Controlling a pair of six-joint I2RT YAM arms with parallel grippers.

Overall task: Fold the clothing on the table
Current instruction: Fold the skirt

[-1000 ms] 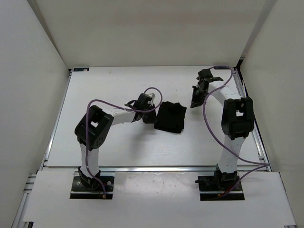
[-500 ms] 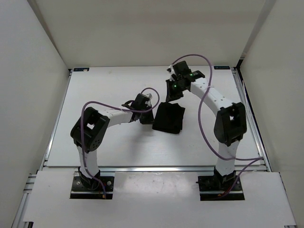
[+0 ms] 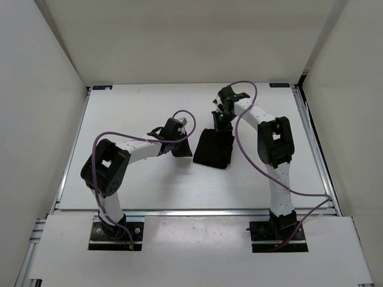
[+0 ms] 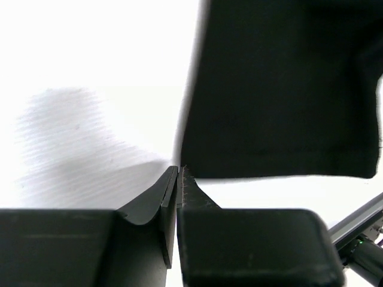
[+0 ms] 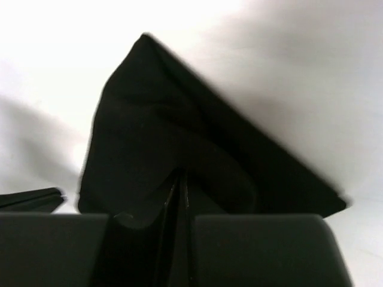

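Flat white rectangular tabletop, silver metal rails at its edges, white walls around. Plain black fabric garment lies folded near the centre. Jaws of left gripper are pressed together beside its left edge. Jaws of right gripper are shut and empty at its far edge.

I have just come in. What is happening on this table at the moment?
Two robot arms are working on a piece of black clothing, which lies in a small folded pack near the middle of the table. The right gripper is at its far edge and is closed without holding the fabric, which bunches up at the tips. The left gripper is closed at the left edge, by a corner; I cannot tell whether it holds any fabric.
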